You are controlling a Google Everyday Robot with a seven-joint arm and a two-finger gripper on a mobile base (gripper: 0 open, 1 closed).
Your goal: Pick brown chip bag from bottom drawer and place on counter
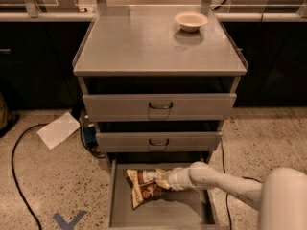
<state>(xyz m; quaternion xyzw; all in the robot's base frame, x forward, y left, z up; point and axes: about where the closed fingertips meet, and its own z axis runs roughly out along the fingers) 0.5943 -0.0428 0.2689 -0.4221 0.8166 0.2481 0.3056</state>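
The brown chip bag (145, 188) hangs crumpled from my gripper over the floor of the open bottom drawer (182, 212), left of its middle. My gripper (169, 178) reaches in from the right at the end of the white arm and is against the bag's right end. The bag's edge covers the gripper's tip. The counter (144, 44) is the flat grey cabinet top above the two shut drawer fronts.
A cream bowl (191, 20) stands at the counter's back right. A white sheet of paper (58, 129) and a black cable (17, 176) lie on the speckled floor to the left. Blue tape (69, 221) marks the floor by the drawer's left wall.
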